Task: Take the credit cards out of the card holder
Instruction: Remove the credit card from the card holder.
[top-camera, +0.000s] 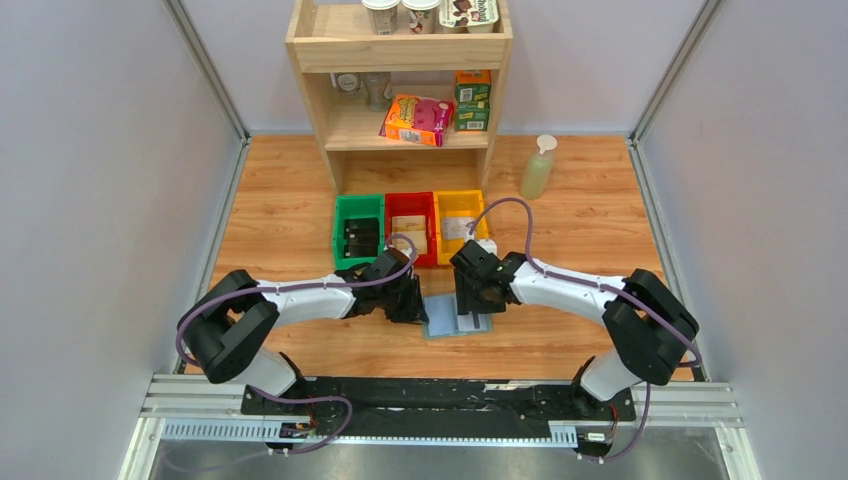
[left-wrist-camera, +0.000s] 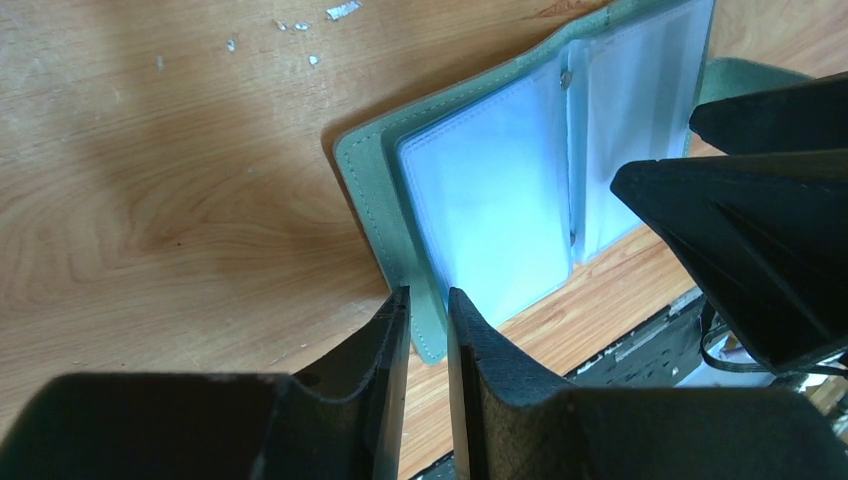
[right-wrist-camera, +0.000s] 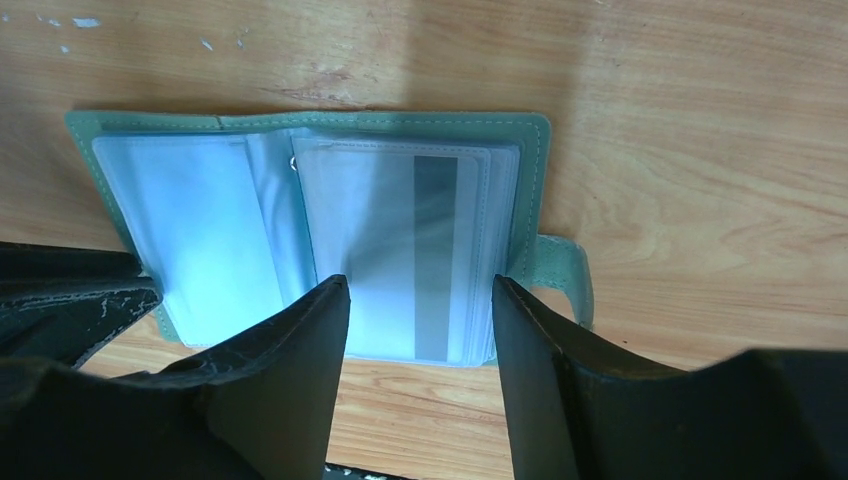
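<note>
Right claw (right-wrist-camera: 420, 290) across card holder's (right-wrist-camera: 200, 220) near edge

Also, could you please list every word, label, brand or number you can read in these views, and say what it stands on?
Nothing can be read with certainty.
cups and pack on top of the shelf: print blurred.
orange and pink box: print too small.
green cartons: too small.
Papers in the red bin and yellow bin: too small.
card holder and the card in its sleeve: no text shows.
</note>
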